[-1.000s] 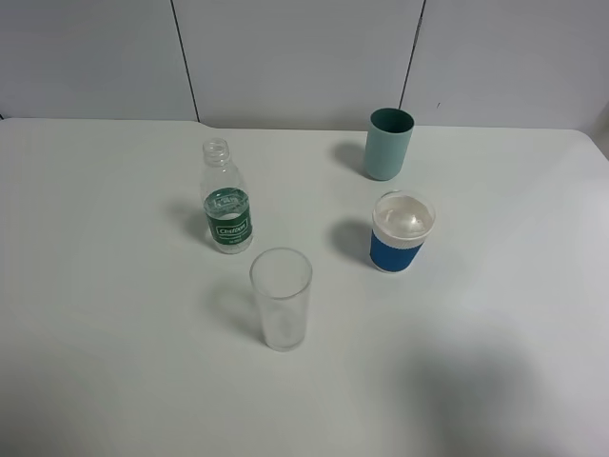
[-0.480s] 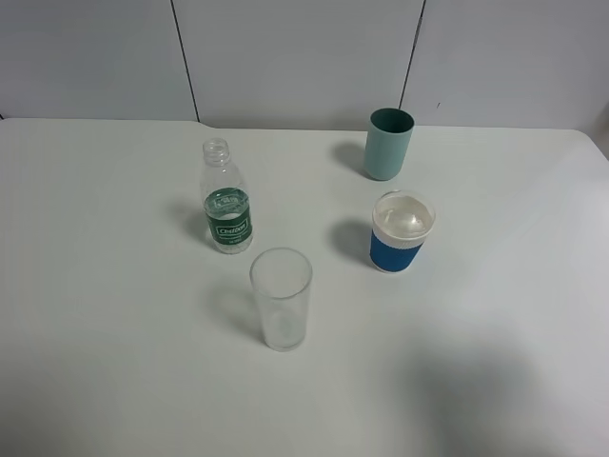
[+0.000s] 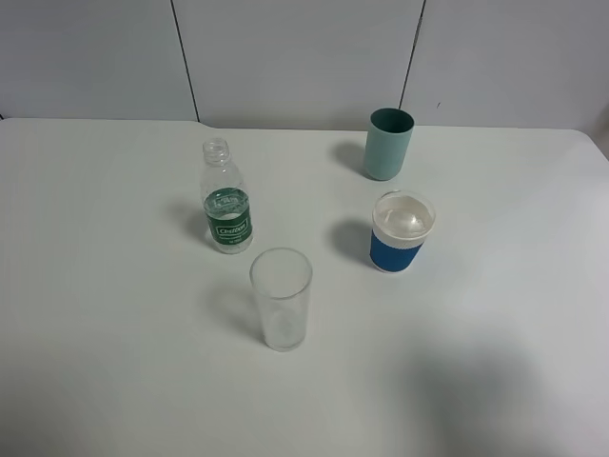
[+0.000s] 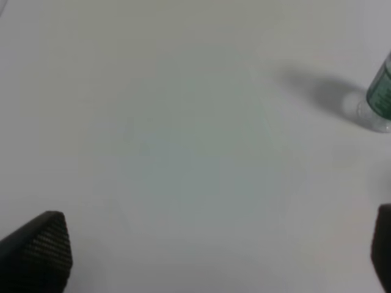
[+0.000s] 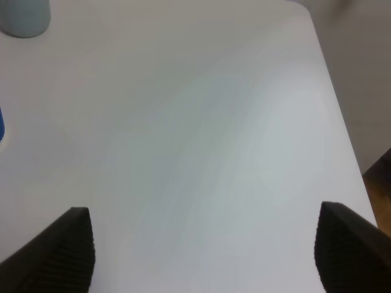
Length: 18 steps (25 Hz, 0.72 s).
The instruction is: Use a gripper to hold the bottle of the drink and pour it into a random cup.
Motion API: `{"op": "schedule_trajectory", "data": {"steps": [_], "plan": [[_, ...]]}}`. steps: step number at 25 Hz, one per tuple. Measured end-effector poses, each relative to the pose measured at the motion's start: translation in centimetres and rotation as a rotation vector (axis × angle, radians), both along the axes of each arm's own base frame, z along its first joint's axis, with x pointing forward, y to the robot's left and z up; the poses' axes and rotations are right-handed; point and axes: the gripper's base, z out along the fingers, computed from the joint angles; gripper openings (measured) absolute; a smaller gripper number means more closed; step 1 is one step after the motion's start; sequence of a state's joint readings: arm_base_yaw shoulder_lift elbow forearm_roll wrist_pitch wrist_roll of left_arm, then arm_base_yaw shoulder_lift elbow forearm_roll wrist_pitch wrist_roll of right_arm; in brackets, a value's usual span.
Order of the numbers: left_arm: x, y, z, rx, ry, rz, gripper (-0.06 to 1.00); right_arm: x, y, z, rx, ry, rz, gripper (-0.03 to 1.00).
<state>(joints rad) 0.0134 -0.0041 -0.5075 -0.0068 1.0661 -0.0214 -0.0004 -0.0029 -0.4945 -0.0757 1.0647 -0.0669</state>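
Item one: the table (image 3: 114, 362), a smooth matte white top, is carrying everything I am seeing from the high camera.

Item two: the bottle of the drink (image 3: 226, 197), small, clear ribbed plastic with a narrow uncapped neck and a green label with white lettering, is standing upright at about ten o'clock from the table's middle. In my left wrist view only its labelled lower part (image 4: 381, 101) is showing, at the frame edge, throwing a soft shadow.

Item three: the tall clear glass (image 3: 281, 298), a straight-sided tumbler, is standing at about six o'clock from the bottle, near it but apart.

Item four: the cup (image 3: 402, 231), short and round, white with a wide blue band around its lower half and a glossy cream inside, is sitting at three o'clock from the bottle, well apart.

Item five: the plain teal cup (image 3: 388, 144), matte and slightly tapered, is standing at twelve o'clock from the banded cup.

Item six: the left gripper (image 4: 214, 256) is hovering over bare table, its dark, finely textured fingers (image 4: 43, 247) spread wide and holding nothing.

Item seven: the right gripper (image 5: 204, 250) is likewise showing blunt black fingers (image 5: 67, 247) set wide apart, empty, over bare table near its edge.
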Motion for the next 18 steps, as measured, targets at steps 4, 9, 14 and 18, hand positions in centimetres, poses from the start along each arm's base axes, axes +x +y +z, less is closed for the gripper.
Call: {"op": "schedule_trajectory", "data": {"steps": [4, 9, 14, 18], "plan": [[0.0, 0.0, 0.0, 0.0, 0.0, 0.0, 0.99, 0.0, 0.0, 0.0, 0.0, 0.0, 0.0, 0.74], [0.0, 0.0, 0.0, 0.0, 0.0, 0.0, 0.99, 0.0, 0.0, 0.0, 0.0, 0.0, 0.0, 0.74], [0.0, 0.0, 0.0, 0.0, 0.0, 0.0, 0.99, 0.0, 0.0, 0.0, 0.0, 0.0, 0.0, 0.74], [0.0, 0.0, 0.0, 0.0, 0.0, 0.0, 0.99, 0.0, 0.0, 0.0, 0.0, 0.0, 0.0, 0.74]]}}
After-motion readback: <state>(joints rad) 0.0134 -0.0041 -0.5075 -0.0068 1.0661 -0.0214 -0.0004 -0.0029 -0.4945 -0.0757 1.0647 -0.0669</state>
